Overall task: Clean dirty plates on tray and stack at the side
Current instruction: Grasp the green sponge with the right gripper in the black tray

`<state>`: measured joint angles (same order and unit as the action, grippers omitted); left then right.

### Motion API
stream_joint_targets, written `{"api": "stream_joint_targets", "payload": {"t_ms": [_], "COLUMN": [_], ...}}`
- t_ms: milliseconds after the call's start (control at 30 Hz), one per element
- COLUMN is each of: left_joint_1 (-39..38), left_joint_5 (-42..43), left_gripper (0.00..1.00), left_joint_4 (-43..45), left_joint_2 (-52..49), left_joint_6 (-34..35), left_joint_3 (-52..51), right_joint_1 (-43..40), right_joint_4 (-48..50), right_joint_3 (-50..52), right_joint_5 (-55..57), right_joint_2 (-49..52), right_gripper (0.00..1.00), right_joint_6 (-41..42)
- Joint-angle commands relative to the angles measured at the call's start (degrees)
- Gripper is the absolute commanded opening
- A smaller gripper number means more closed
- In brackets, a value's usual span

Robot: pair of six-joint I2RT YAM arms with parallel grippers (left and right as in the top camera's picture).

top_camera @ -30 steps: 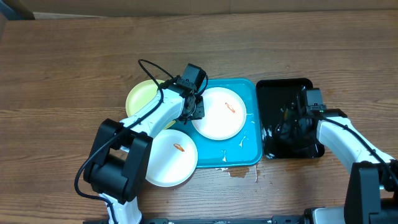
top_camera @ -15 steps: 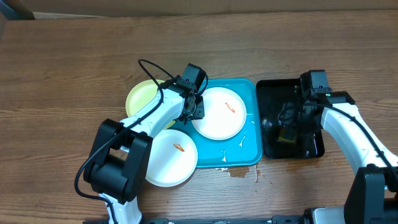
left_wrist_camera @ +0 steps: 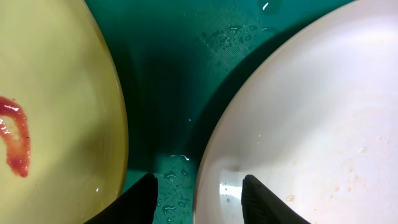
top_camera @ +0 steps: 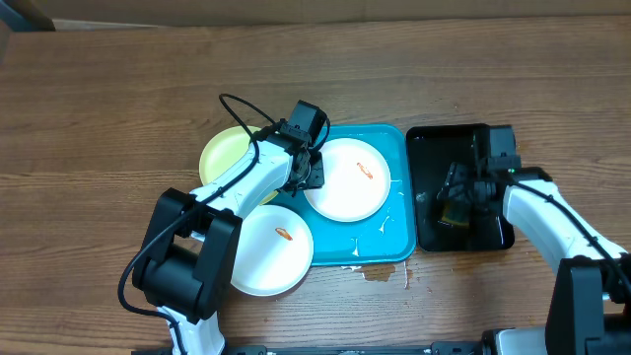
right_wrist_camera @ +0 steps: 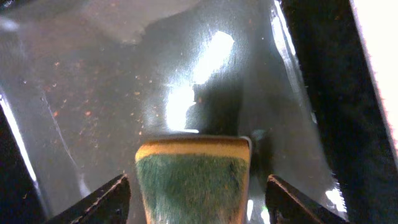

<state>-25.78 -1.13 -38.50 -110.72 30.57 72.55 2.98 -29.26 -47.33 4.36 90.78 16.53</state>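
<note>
On the turquoise tray (top_camera: 396, 235) lies a white plate (top_camera: 347, 182) with an orange smear. A pale yellow-green plate (top_camera: 225, 156) overlaps the tray's left edge. Another white plate (top_camera: 266, 251) sits at its front left corner. My left gripper (top_camera: 314, 176) is open, its fingers astride the white plate's (left_wrist_camera: 311, 112) left rim: one over the wet tray (left_wrist_camera: 168, 74), one inside the plate. The yellow-green plate (left_wrist_camera: 62, 93) shows a red smear. My right gripper (right_wrist_camera: 198, 179) hangs open over the black tray (top_camera: 434, 148), a green-and-yellow sponge (right_wrist_camera: 193, 180) lying loose between its fingers.
The black tray (right_wrist_camera: 93, 74) is wet, speckled with crumbs, and stands right of the turquoise one. A small brown spill (top_camera: 383, 272) marks the wooden table in front of the turquoise tray. The left arm's cable loops above the yellow-green plate.
My right gripper has opened and let go of the sponge, shifting a little over the black tray. The left arm and the plates have not moved.
</note>
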Motion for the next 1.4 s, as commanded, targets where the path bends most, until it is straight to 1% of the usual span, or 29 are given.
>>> {"api": "stream_joint_targets", "payload": {"t_ms": [0, 33, 67, 100, 133, 167, 200, 267, 300, 333, 433, 467, 500, 533, 567, 667, 700, 733, 800, 833, 867, 900, 933, 967, 1067, 1167, 1233, 1367], "left_joint_1": [0.3, 0.3, 0.3, 0.3, 0.3, 0.3, 0.3, 0.3, 0.3, 0.3, 0.3, 0.3, 0.3, 0.3, 0.3, 0.3, 0.3, 0.3, 0.3, 0.3, 0.3, 0.3, 0.3, 0.3, 0.3, 0.3, 0.3, 0.3], "left_joint_5": [-0.3, -0.3, -0.3, -0.3, -0.3, -0.3, -0.3, -0.3, -0.3, -0.3, -0.3, -0.3, -0.3, -0.3, -0.3, -0.3, -0.3, -0.3, -0.3, -0.3, -0.3, -0.3, -0.4, -0.4, -0.4, -0.4, -0.4, -0.3], "left_gripper": [0.46, 0.46, 0.47, 0.49, 0.51, 0.52, 0.53, 0.54, 0.54, 0.56, 0.57, 0.57, 0.57, 0.57, 0.57, 0.57, 0.57, 0.57, 0.57, 0.57, 0.58, 0.58, 0.58, 0.58, 0.58, 0.58, 0.56, 0.46], "left_joint_4": [0.2, 0.2, 0.2, 0.2, 0.2, 0.2, 0.2, 0.2, 0.2, 0.2, 0.2, 0.2, 0.2, 0.2, 0.3, 0.3, 0.3, 0.3, 0.2, 0.2, 0.2, 0.2, 0.2, 0.2, 0.2, 0.2, 0.2, 0.2], "left_joint_2": [-0.5, -0.5, -0.5, -0.5, -0.5, -0.5, -0.5, -0.5, -0.5, -0.5, -0.5, -0.5, -0.5, -0.5, -0.5, -0.5, -0.5, -0.5, -0.5, -0.5, -0.5, -0.5, -0.5, -0.5, -0.5, -0.5, -0.5, -0.5], "left_joint_6": [0.7, 0.7, 0.7, 0.7, 0.7, 0.7, 0.7, 0.7, 0.7, 0.7, 0.7, 0.7, 0.7, 0.7, 0.7, 0.7, 0.7, 0.7, 0.7, 0.7, 0.7, 0.7, 0.7, 0.7, 0.7, 0.7, 0.7, 0.7], "left_joint_3": [-0.2, -0.2, -0.2, -0.2, -0.2, -0.2, -0.2, -0.2, -0.2, -0.2, -0.2, -0.2, -0.2, -0.2, -0.2, -0.2, -0.2, -0.2, -0.2, -0.2, -0.2, -0.2, -0.2, -0.2, -0.2, -0.2, -0.2, -0.2], "right_joint_1": [-0.1, -0.1, -0.1, -0.1, -0.1, -0.1, -0.1, -0.1, -0.1, -0.1, -0.1, -0.1, -0.1, -0.1, -0.1, -0.1, -0.1, -0.1, -0.1, -0.1, -0.1, -0.1, -0.1, -0.1, -0.1, -0.1, -0.1, -0.1], "right_joint_4": [3.6, 4.0, 4.2, 4.3, 4.3, 4.5, 4.6, 5.2, 5.6, 5.9, 6.3, 6.3, 6.3, 6.4, 6.6, 6.9, 7.0, 7.2, 8.1, 8.3, 8.0, 7.3, 5.6, 4.1, -1.4, -5.9, -8.1, -10.3], "right_joint_3": [2.4, 2.5, 2.6, 2.6, 2.6, 2.6, 2.6, 2.6, 2.5, 2.5, 2.5, 2.5, 2.6, 2.6, 2.6, 2.8, 2.8, 2.8, 2.8, 2.6, 2.2, 1.5, 0.3, -0.6, -3.6, -5.1, -5.1, -4.2], "right_joint_5": [0.0, 0.0, 0.0, 0.0, -0.2, -0.2, -0.2, -0.2, -0.2, -0.2, -0.2, -0.2, -0.2, -0.2, -0.2, -0.2, -0.2, -0.2, -0.2, -0.2, -0.2, -0.6, -1.6, -2.4, -3.0, -3.0, -3.0, -3.0], "right_joint_2": [1.0, 1.2, 1.2, 1.2, 1.2, 1.2, 1.2, 1.2, 1.2, 1.2, 1.2, 1.2, 1.2, 1.2, 1.3, 1.9, 2.3, 2.7, 3.2, 3.1, 3.0, 2.8, 2.5, 2.2, 1.2, 0.8, 0.8, 0.9], "right_gripper": [0.60, 0.48, 0.34, 0.26, 0.24, 0.24, 0.29, 0.52, 0.61, 0.66, 0.66, 0.60, 0.38, 0.28, 0.25, 0.26, 0.24, 0.18, 0.18, 0.25, 0.35, 0.42, 0.49, 0.52, 0.56, 0.57, 0.57, 0.42], "right_joint_6": [0.2, 0.2, 0.2, 0.2, 0.2, 0.2, 0.2, 0.2, 0.2, 0.2, 0.2, 0.2, 0.2, 0.2, 0.2, 0.2, 0.2, 0.2, -0.3, -0.4, -0.4, -0.4, -0.4, -0.4, -0.4, -0.4, -0.4, -0.4]}}
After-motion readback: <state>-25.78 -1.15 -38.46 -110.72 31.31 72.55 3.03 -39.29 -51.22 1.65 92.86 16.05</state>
